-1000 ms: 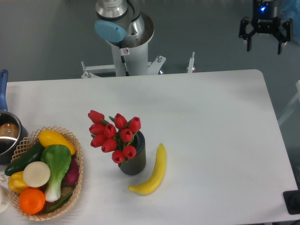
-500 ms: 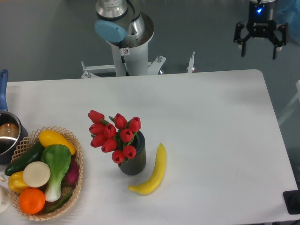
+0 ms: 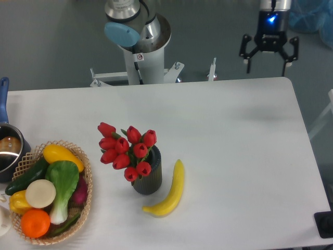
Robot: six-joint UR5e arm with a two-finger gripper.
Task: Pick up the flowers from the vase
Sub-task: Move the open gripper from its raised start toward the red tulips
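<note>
Hand [image 3: 269, 56] hung spread wide, holding nothing, beyond counter [image 3: 234, 135] far edge, well apart from flowers [image 3: 126, 150]. Flowers sat in vase [image 3: 149, 176], buds leaning left, just beside banana [image 3: 171, 191]. I judged bunch light, soft, crushable; buds hid stems, so I planned gentle pinch low, near vase mouth.

Arm [image 3: 136, 31]: silver-grey cylindrical joints, one pale blue round end cap, small red-and-white sticker on the base column, metal mounting bracket with bolts below. Gripper [image 3: 268, 58]: black, two forked fingers, blue indicator light glowing on the wrist housing above.
</note>
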